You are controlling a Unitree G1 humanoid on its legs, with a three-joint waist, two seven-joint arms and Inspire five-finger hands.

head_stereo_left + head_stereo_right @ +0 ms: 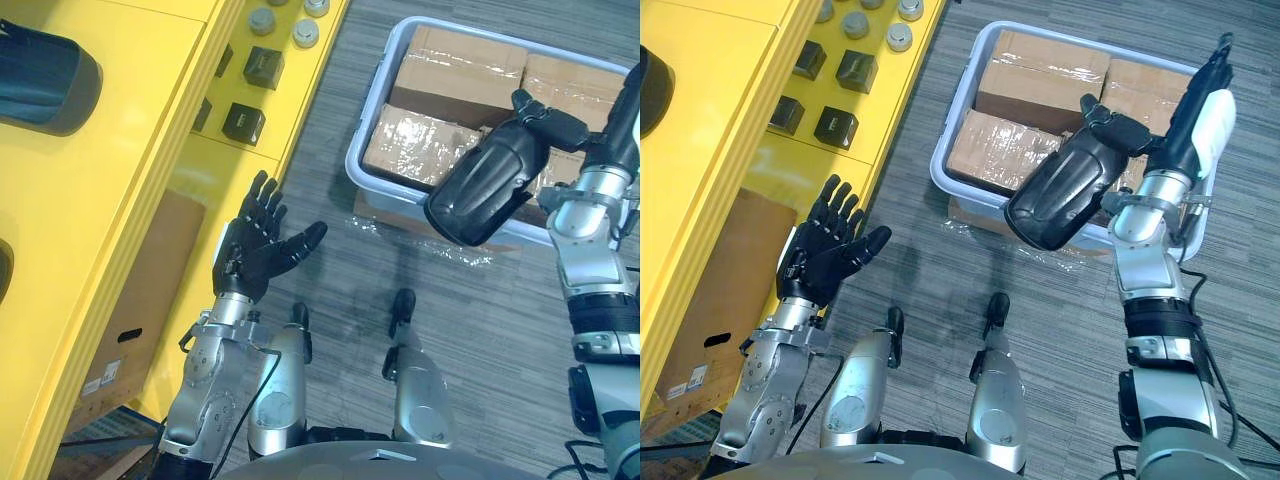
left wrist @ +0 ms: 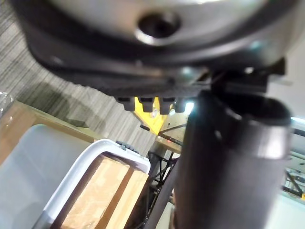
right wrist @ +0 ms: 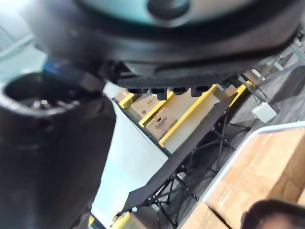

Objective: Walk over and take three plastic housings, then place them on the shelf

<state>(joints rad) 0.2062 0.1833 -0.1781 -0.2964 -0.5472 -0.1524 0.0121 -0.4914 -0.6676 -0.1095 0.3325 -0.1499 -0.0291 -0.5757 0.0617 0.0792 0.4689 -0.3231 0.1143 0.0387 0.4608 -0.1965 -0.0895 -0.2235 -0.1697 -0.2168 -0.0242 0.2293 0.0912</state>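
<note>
Right hand (image 1: 1183,138) is open above a black plastic housing (image 1: 490,185) in the grey bin (image 1: 956,112) (boxes (image 1: 470,60) inside). Left hand (image 1: 255,250) is open and empty. Next move, I judge: grasp the housing.

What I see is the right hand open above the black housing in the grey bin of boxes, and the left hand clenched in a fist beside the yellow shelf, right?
Not quite: the left eye view shows the left hand open, fingers spread, holding nothing. The rest stands: right hand open above the black housing in the grey bin, left hand beside the yellow shelf.
</note>
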